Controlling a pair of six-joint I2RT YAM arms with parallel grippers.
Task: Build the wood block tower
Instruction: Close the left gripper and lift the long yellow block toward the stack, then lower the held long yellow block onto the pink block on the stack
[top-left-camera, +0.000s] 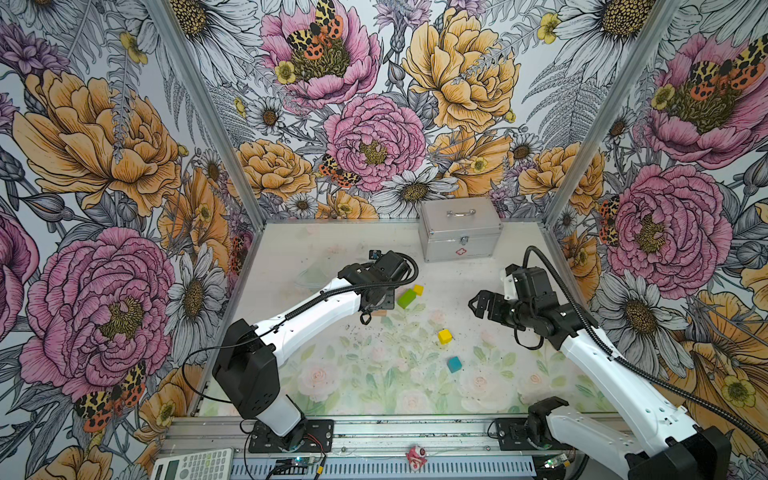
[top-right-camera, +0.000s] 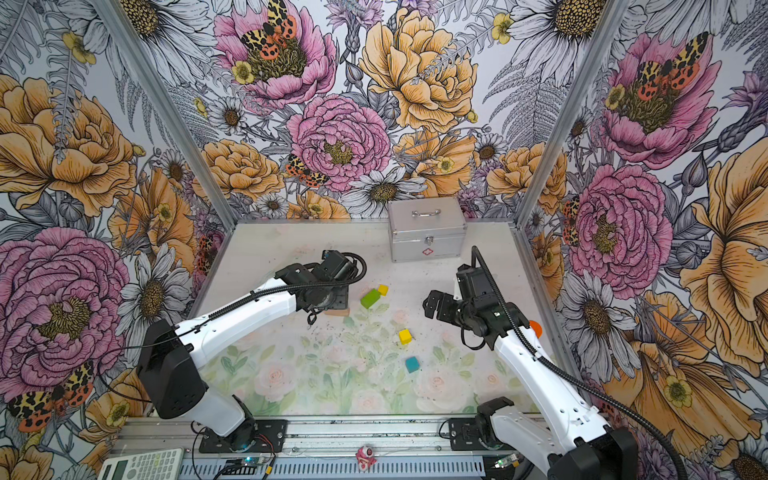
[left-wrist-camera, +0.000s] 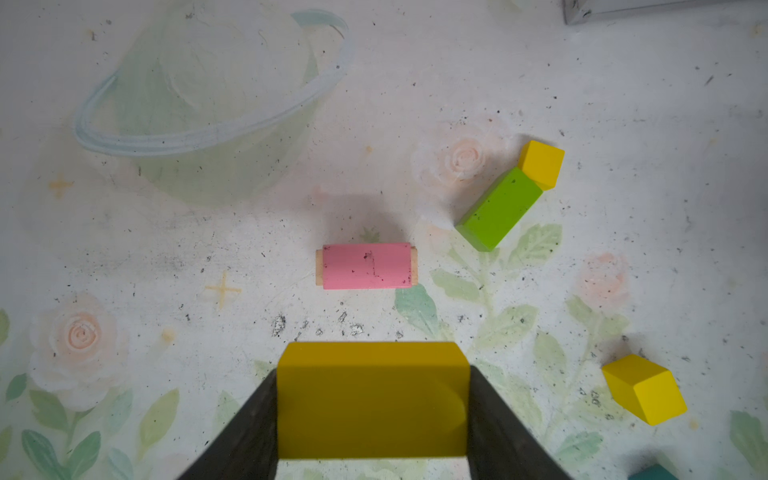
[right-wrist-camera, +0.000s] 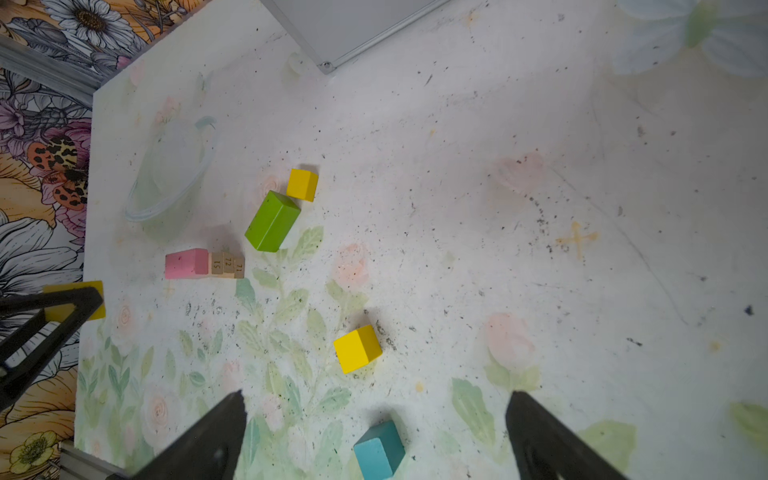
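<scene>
While the left gripper (left-wrist-camera: 372, 376) clamped the yellow slab (left-wrist-camera: 372, 415) at half-width, the pink slab (left-wrist-camera: 366, 266) lay near and below it, left of centre. Only the right wrist view showed numbers on the tan bars (right-wrist-camera: 227, 262) underneath (right gripper (right-wrist-camera: 376, 397) gaped empty).

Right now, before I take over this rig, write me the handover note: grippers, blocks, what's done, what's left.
Grippers: left gripper shut on the yellow slab, held above the table short of the stack. The right gripper is open and empty, above the teal cube.
Done: tan bars side by side as the base, pink slab on top of them.
Loose on the table: green bar with a yellow cube at its end, a second yellow cube, the teal cube.
Left: yellow slab, green bar and all three cubes have to go onto the stack.
</scene>
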